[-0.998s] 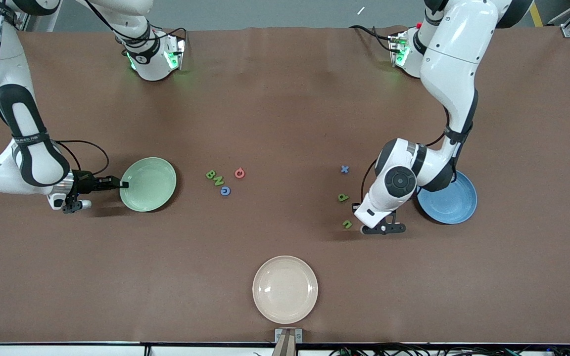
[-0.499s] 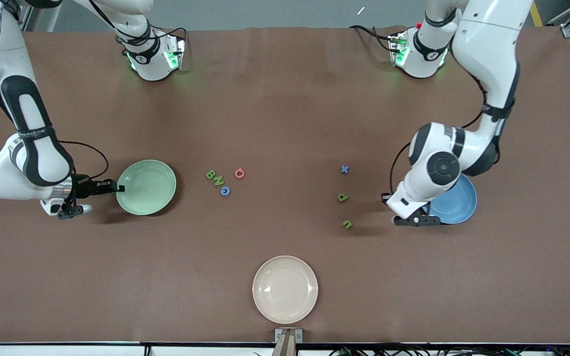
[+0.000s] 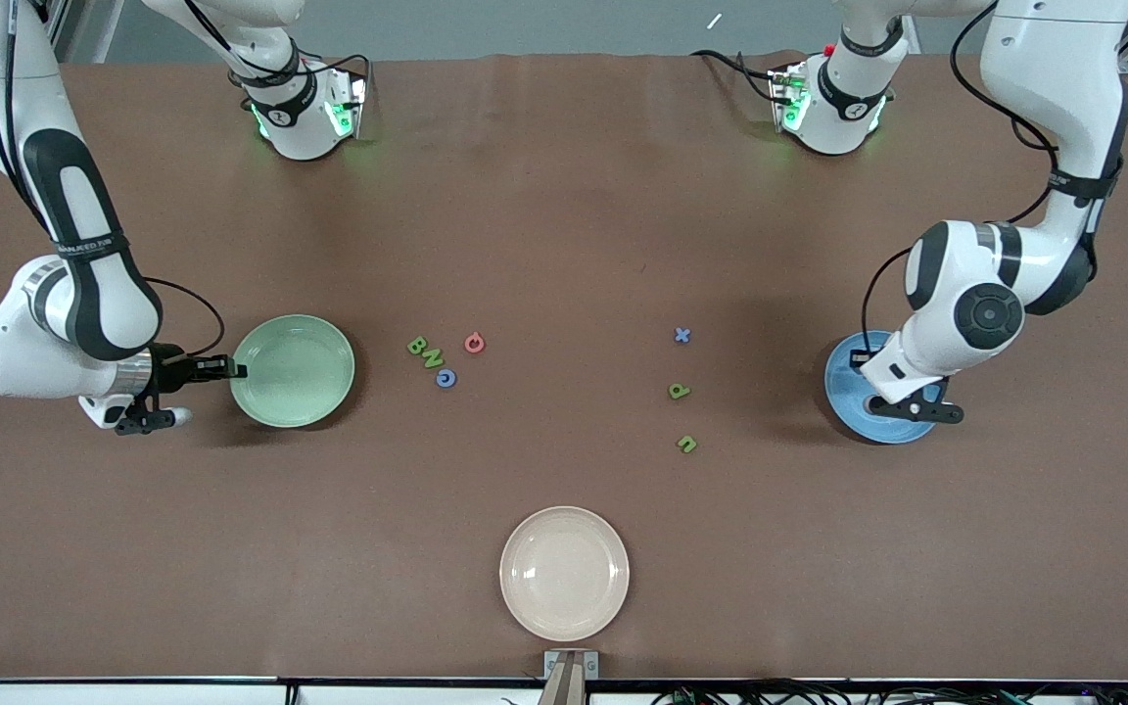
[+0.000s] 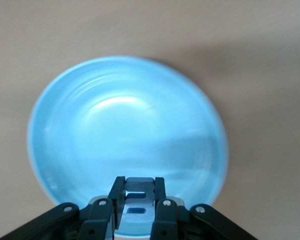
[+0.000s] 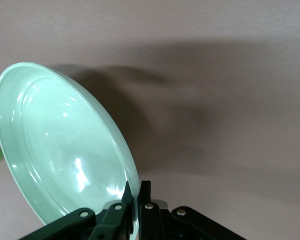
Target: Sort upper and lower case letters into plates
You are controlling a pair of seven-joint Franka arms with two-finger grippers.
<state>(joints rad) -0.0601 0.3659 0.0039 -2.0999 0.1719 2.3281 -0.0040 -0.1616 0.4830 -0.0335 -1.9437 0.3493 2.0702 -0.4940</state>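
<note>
The left end effector (image 4: 139,207) is clamped on a blue letter (image 4: 139,206); a second ago it was beside the green "n" (image 3: 686,444), and now it has swung over the sky-blue plate (image 3: 843,392), which sits at the left arm's end of the counter (image 3: 564,215). The right end effector (image 5: 136,202) stays pinched on the rim of the mint-green plate (image 3: 293,370), which has shifted slightly. Between the plates, the green "B" (image 3: 416,345) and "N" (image 3: 434,357), red letter (image 3: 474,343), blue "c" (image 3: 446,378), blue "x" (image 3: 682,335) and green "p" (image 3: 679,391) lie unmoved. The cream plate (image 3: 564,573) sits nearest the front camera.
</note>
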